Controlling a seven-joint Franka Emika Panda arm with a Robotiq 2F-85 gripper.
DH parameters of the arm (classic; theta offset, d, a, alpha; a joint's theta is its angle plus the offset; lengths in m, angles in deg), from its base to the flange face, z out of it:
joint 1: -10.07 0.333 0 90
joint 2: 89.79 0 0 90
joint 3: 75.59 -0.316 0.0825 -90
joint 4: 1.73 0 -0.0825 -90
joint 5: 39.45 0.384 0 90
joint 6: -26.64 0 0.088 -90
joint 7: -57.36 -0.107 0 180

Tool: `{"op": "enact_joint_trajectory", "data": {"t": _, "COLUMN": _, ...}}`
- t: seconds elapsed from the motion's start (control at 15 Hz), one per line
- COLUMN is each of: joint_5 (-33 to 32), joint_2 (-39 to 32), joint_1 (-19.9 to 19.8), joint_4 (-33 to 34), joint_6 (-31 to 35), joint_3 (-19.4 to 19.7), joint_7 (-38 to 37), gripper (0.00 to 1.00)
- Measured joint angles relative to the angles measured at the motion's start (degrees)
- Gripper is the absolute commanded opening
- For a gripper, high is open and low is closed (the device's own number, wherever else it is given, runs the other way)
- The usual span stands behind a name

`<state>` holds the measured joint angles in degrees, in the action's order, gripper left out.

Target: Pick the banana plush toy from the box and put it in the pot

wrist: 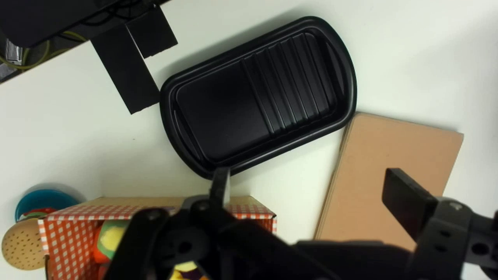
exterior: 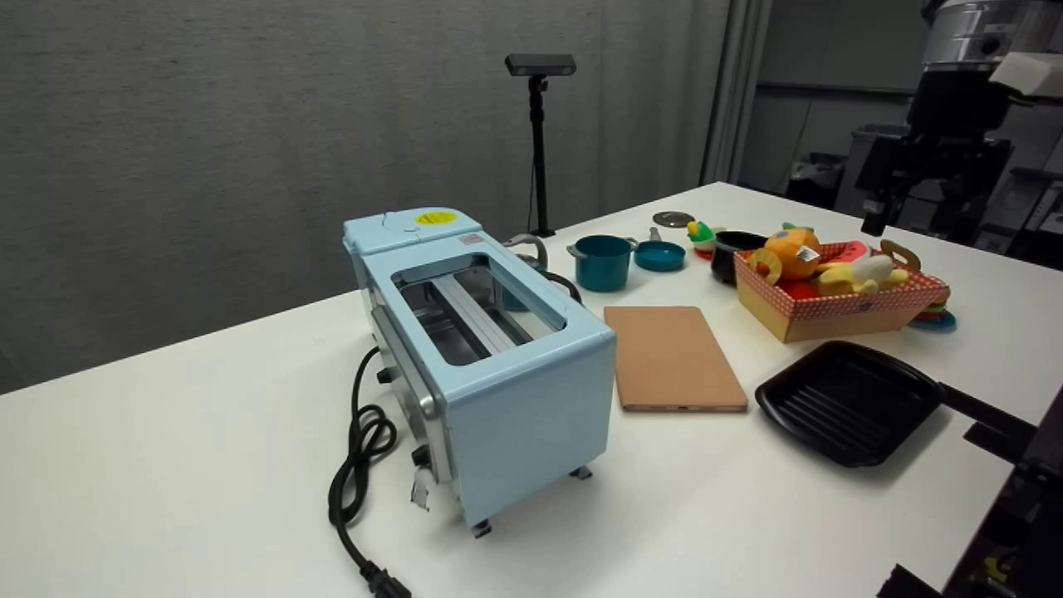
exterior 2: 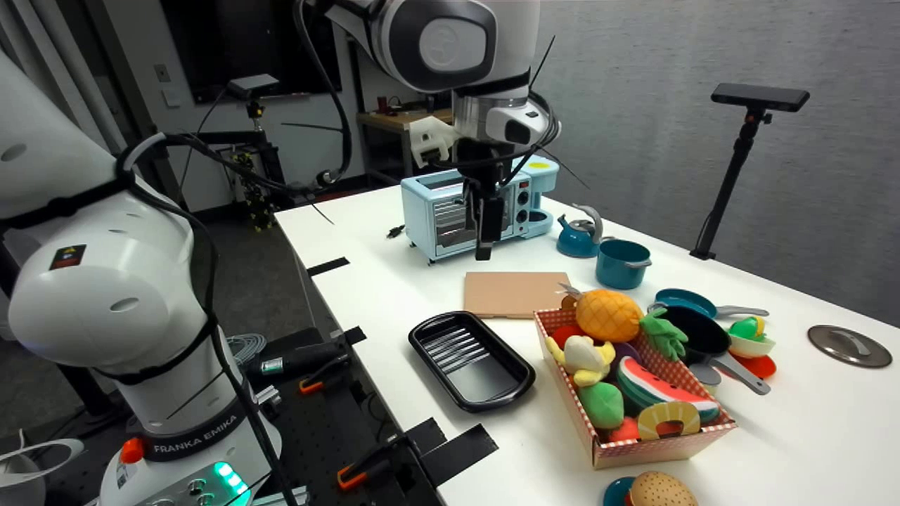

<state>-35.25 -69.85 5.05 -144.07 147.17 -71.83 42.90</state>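
The banana plush toy (exterior: 855, 274) lies among other plush toys in the box (exterior: 839, 320). It is pale yellow and half peeled; it also shows in an exterior view (exterior 2: 582, 357). The box (exterior 2: 654, 451) is tan with a red checkered lining. In the wrist view the box (wrist: 70, 233) is partly hidden behind the gripper. The teal pot (exterior: 603, 267) stands upright beyond the cutting board and shows in both exterior views (exterior 2: 621, 266). My gripper (exterior 2: 485, 242) hangs above the table, apart from box and pot. In the wrist view its fingers (wrist: 306, 173) are wide apart with nothing between.
A black grill pan (wrist: 218, 112) and a brown cutting board (wrist: 397, 163) lie below the gripper. The pale-blue toaster (exterior: 531, 432) stands past the board. A teal frying pan (exterior 2: 685, 302) and black saucepan (exterior 2: 692, 334) sit beside the box. A toy burger (exterior 2: 661, 490) lies near it.
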Motion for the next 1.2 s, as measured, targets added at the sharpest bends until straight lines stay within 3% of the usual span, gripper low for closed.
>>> {"op": "enact_joint_trajectory", "data": {"t": 0.6, "joint_5": 0.41, "joint_2": -3.28, "joint_1": -2.92, "joint_4": 4.43, "joint_6": 0.12, "joint_3": 5.5, "joint_7": 3.13, "gripper": 1.0}}
{"op": "enact_joint_trajectory", "data": {"t": 1.2, "joint_5": 0.91, "joint_2": -7.39, "joint_1": -3.59, "joint_4": 6.03, "joint_6": 1.03, "joint_3": 7.93, "joint_7": 4.17, "gripper": 1.0}}
